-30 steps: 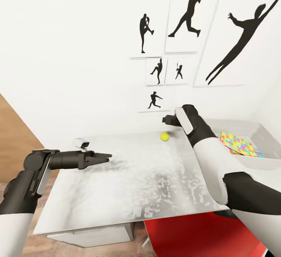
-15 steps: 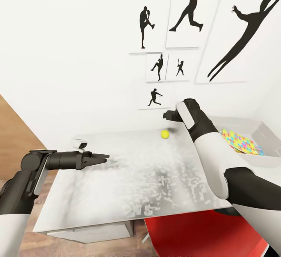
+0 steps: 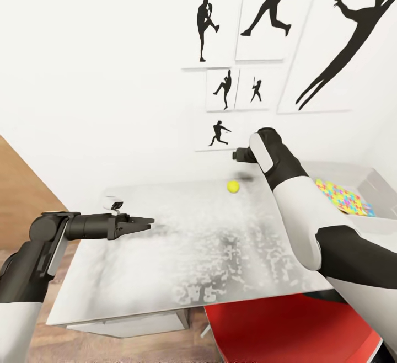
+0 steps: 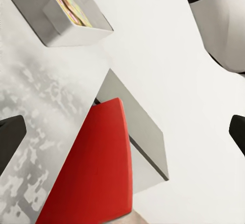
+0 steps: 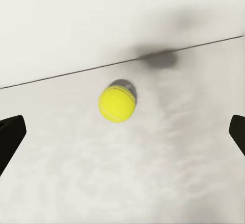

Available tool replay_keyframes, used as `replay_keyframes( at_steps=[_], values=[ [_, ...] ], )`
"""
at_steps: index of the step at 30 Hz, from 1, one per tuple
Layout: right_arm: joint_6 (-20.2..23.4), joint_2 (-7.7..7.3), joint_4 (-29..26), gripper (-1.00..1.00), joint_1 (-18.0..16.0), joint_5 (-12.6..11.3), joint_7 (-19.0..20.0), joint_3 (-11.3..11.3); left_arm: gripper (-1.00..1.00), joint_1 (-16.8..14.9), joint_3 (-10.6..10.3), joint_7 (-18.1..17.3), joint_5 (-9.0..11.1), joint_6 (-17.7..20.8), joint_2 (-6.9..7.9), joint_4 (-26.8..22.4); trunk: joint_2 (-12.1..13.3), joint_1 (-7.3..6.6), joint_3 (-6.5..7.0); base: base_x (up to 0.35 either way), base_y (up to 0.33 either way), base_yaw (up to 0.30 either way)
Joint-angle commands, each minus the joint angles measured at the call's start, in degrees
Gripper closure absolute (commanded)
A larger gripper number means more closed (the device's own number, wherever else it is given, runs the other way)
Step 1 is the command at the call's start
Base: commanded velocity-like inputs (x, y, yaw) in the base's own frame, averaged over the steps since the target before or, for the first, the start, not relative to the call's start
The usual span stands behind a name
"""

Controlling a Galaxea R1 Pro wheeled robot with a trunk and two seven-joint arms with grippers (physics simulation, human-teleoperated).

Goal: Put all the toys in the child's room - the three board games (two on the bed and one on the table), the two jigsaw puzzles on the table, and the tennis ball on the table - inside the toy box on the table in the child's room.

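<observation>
One tennis ball [image 3: 233,186] on mottled table [image 3: 193,252] by white wall [image 3: 99,76]; both claws spread wide, empty

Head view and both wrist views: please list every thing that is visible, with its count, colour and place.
tennis ball: one, yellow, on the table near the wall.
table: one, mottled grey-white top, against the white wall.
toy box: one, pale grey, on the table's right end.
jigsaw puzzle: at least one, multicoloured, inside the toy box.
silhouette pictures: six, black on white, on the wall.
red object: one, below the table's front edge.
left claw: black, over the table's left part.
right claw: black, open, above the ball.
</observation>
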Motion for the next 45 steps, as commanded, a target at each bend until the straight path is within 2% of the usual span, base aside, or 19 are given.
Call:
replay_keyframes(
  at_steps=[1, 10, 16, 18, 21, 24, 28, 36, 40, 45],
  values=[
    [0.4, 0.04, 0.0, -1.00, -0.1, -0.5, -0.6, 0.2, -1.00, 0.0, 0.0, -0.2, 0.0, 0.6, -0.04, 0.0, -0.1, 0.03, -0.20, 0.000, 0.000, 0.000],
    [1.1, -0.36, 0.0, -1.00, -0.2, -0.6, -0.6, 0.2, -1.00, 0.0, 0.1, -0.2, 0.0, 0.6, -0.38, 0.0, -0.1, 0.03, -1.04, 0.000, 0.000, 0.000],
    [1.1, -0.08, 0.0, -1.00, -0.2, -0.5, -0.6, 0.2, -1.00, -0.1, 0.1, -0.2, 0.0, 0.8, -0.71, -0.1, -0.1, 0.03, -1.60, 0.000, 0.000, 0.000],
    [1.1, 0.00, 0.0, -1.00, -0.2, -0.5, -0.6, 0.2, -1.00, -0.2, 0.0, -0.2, 0.0, 0.9, -1.30, -0.1, -0.1, 0.03, -1.78, 0.000, 0.000, 0.000],
    [1.1, 0.05, 0.0, -1.00, -0.2, -0.5, -0.7, 0.2, -1.00, -0.5, -0.3, -0.2, -0.1, 0.9, -3.10, -0.4, -0.1, 0.03, -2.06, 0.000, 0.000, 0.000],
    [1.0, 0.07, 0.0, -1.00, -0.2, -0.6, -0.7, 0.2, -1.00, -3.7, -0.6, -0.2, -0.3, 0.9, -5.20, -0.9, -0.1, 0.03, -2.34, 0.000, 0.000, 0.000],
    [1.0, 0.07, 0.0, -1.00, -0.2, -0.6, -0.7, 0.1, -1.00, -7.6, -2.0, -0.2, -0.1, 0.9, -6.09, -1.3, -0.1, 0.03, -2.71, 0.000, 0.000, 0.000],
    [1.1, 0.13, 0.0, -1.00, -0.2, -0.5, -0.6, 0.1, -1.00, -15.7, -6.8, -0.2, -1.2, 0.9, -6.62, -1.6, -0.1, 0.03, -3.46, 0.000, 0.000, 0.000],
    [1.1, 0.14, 0.0, -1.00, -0.3, -0.5, -0.6, 0.1, -1.00, -19.8, -7.8, -0.2, -1.3, 0.9, -6.67, -1.6, -0.1, 0.03, -3.83, 0.000, 0.000, 0.000],
    [1.0, 0.16, 0.0, -1.00, -0.3, -0.5, -0.6, 0.1, -1.00, -21.3, -8.5, -0.2, -1.4, 0.9, -6.48, -2.8, -0.1, 0.03, -4.30, 0.000, 0.000, 0.000]
  ],
)
